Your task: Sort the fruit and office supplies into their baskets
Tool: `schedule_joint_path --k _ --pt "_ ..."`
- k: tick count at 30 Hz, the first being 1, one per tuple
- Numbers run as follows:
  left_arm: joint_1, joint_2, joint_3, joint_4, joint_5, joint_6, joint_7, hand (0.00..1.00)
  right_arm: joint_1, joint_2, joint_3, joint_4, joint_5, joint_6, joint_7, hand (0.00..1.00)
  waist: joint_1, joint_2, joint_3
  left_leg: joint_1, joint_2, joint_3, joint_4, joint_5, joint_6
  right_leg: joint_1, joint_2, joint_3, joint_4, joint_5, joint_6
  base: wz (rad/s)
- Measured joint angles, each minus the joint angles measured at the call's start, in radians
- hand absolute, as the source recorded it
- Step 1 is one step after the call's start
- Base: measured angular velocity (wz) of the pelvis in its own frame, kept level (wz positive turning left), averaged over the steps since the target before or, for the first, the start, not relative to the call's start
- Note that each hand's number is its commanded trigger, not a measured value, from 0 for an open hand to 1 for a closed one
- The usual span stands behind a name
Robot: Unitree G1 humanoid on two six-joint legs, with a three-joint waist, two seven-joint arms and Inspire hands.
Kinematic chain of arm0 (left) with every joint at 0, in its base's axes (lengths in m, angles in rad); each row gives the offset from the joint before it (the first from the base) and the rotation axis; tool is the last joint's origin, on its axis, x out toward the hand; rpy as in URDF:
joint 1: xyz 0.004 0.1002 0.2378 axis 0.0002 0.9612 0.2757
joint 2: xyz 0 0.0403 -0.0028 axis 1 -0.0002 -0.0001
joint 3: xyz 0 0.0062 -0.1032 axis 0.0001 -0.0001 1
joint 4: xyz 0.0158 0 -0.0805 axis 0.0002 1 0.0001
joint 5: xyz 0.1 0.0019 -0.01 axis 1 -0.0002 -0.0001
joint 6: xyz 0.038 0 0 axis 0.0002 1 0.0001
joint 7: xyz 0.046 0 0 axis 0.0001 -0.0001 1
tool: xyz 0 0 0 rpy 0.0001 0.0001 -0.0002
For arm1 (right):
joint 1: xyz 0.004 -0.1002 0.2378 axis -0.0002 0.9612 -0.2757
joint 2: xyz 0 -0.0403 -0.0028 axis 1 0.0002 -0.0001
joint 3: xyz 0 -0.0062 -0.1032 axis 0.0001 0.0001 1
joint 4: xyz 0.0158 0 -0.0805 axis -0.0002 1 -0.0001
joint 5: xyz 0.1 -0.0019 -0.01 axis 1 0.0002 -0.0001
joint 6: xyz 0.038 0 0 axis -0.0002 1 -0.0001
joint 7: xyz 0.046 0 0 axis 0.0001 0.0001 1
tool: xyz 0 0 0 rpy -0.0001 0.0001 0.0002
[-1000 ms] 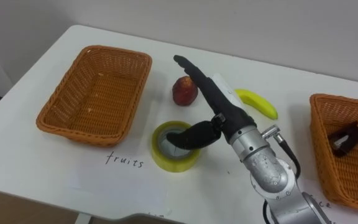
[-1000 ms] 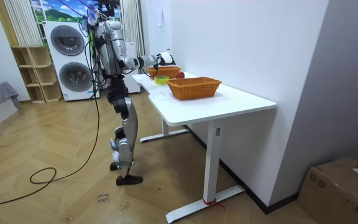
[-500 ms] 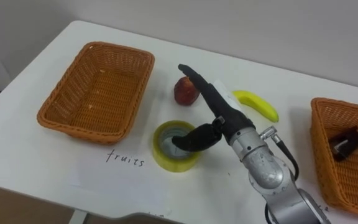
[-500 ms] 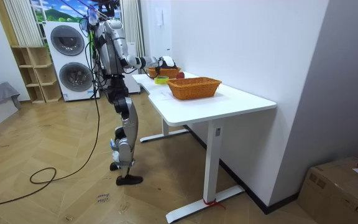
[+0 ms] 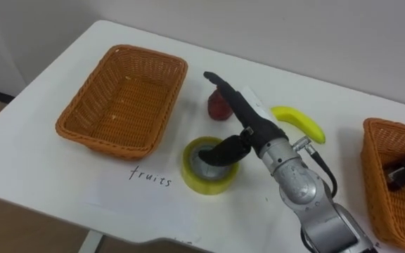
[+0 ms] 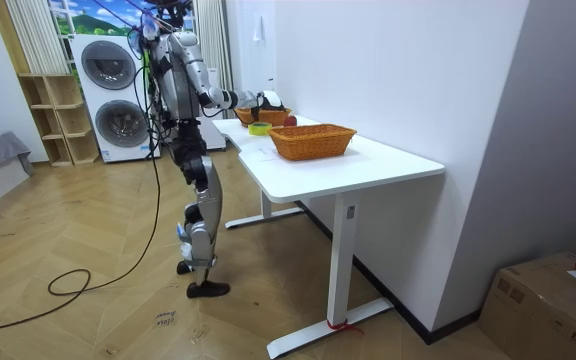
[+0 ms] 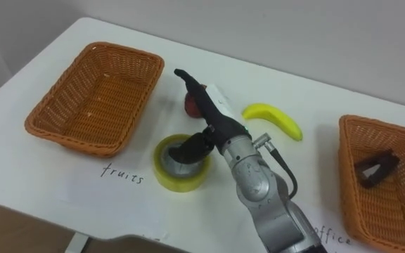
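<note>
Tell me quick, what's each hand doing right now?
Right hand: open, fingers straight, thumb dipped into the tape roll.
Left hand: cannot be told.

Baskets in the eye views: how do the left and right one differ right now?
The left basket is empty; the right basket holds a dark object. The left basket shows whole, while the right basket is cut off by the picture's edge. The yellow tape roll lies close by the left basket, well apart from the right basket. Both are rectangular orange wicker baskets standing upright on the white table.
</note>
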Motion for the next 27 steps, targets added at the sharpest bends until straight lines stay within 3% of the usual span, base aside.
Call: schedule_joint_path --k 12,22,27 --pt "-0.006 -0.003 -0.001 0.002 -0.001 0.013 -0.002 0.0 -0.014 0.0 0.002 0.082 -0.044 0.003 0.003 0.0 0.0 0.005 0.0099 -0.007 -0.001 -0.011 0.004 0.0 0.0 -0.002 -0.001 -0.005 0.0 0.0 0.001 0.02" --pt "-0.007 -0.005 0.002 0.0 -0.001 0.016 -0.008 0.0 -0.014 0.001 0.001 0.082 -0.092 0.003 0.03 0.0 -0.001 -0.001 0.0058 -0.006 -0.003 -0.011 0.012 0.001 0.002 0.001 -0.004 -0.001 -0.001 -0.001 0.001 0.0" --pt "-0.013 -0.005 0.003 0.0 0.005 0.016 -0.009 0.0 -0.014 0.006 0.001 0.082 -0.157 0.033 0.084 0.0 -0.001 -0.009 0.0019 -0.009 -0.005 -0.011 0.019 0.001 0.002 0.001 -0.006 -0.001 0.0 -0.001 0.002 0.0"
